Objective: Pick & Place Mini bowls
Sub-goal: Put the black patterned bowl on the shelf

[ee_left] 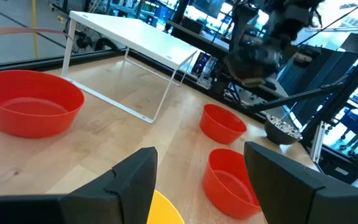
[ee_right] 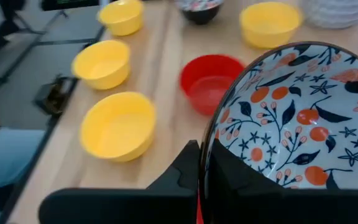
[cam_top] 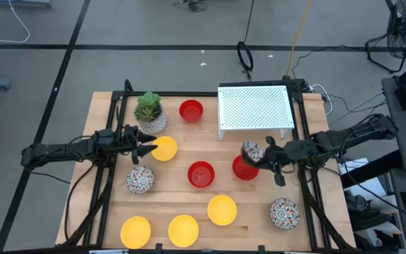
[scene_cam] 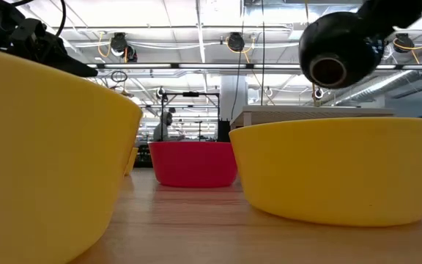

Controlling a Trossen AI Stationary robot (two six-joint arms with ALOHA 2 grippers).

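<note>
My right gripper (cam_top: 265, 155) is shut on a white bowl with a red-and-dark pattern (ee_right: 297, 106), raised over the far edge of a red bowl (cam_top: 244, 169) right of the table's middle. My left gripper (cam_top: 145, 149) is open and hovers at the left edge of a yellow bowl (cam_top: 165, 149), which shows between its fingers (ee_left: 164, 213); I see no contact. Resting on the table are two more red bowls (cam_top: 191, 111) (cam_top: 201, 174), three yellow bowls along the near edge (cam_top: 182, 229), and two patterned bowls (cam_top: 139, 179) (cam_top: 285, 212). My right gripper pinches the patterned bowl's rim (ee_right: 211, 144) on the side nearest the wrist, one finger inside the bowl and one outside. The fingers slant down from the table's right. The bowl (ee_left: 284, 129) hangs clear of the table, its open side upward.
A white perforated rack (cam_top: 254, 107) stands at the far right of the table. A white pot with a green plant (cam_top: 149, 113) stands far left, close behind my left gripper. Bare wood lies between the middle red bowl and the rack.
</note>
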